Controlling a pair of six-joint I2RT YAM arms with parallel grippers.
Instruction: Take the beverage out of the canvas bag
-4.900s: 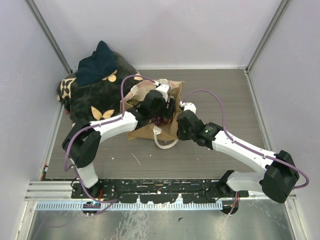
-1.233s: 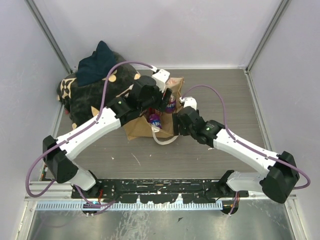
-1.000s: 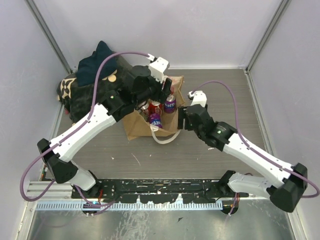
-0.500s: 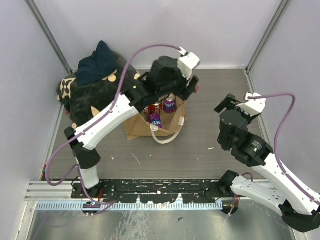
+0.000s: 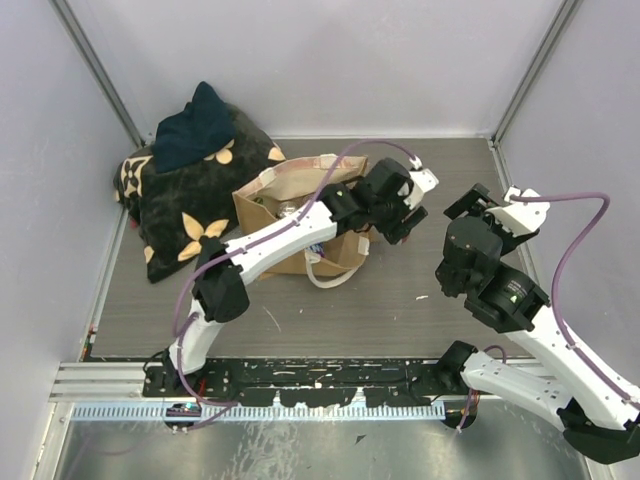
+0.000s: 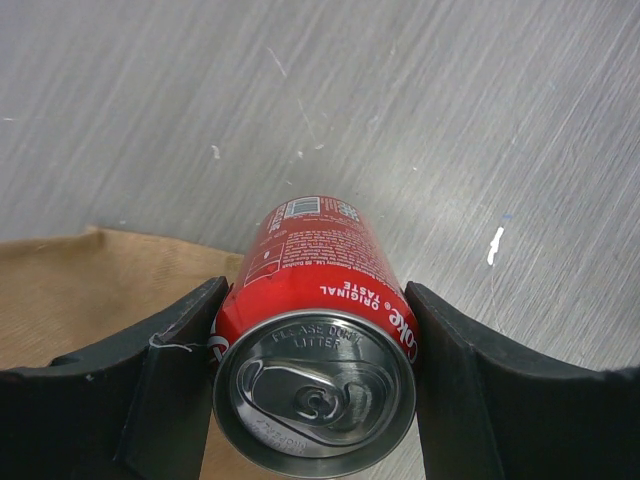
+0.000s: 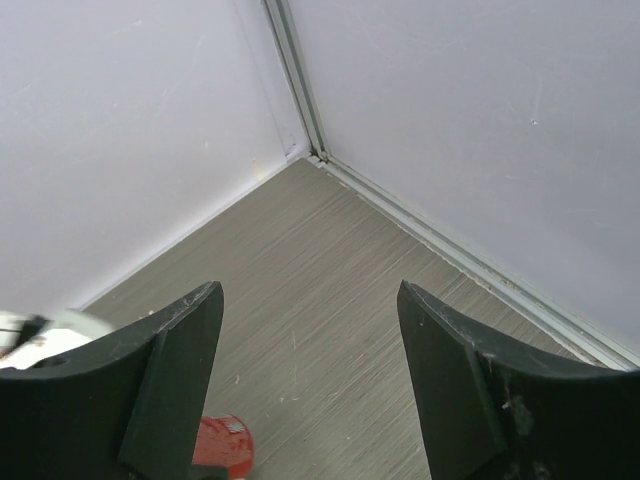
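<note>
Mid carry-out — left gripper (image 6: 315,300) clamps red can (image 6: 318,265) at 3 o'clock of canvas bag (image 5: 290,195); right gripper (image 7: 310,300) wide, empty. Next I lower, release.

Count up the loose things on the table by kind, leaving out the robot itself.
Red can: 1, held in the left gripper
Bag: 1
Cushion: 1
Blue cloth: 1
Total: 4 in view; the bag's inside is mostly hidden.
</note>
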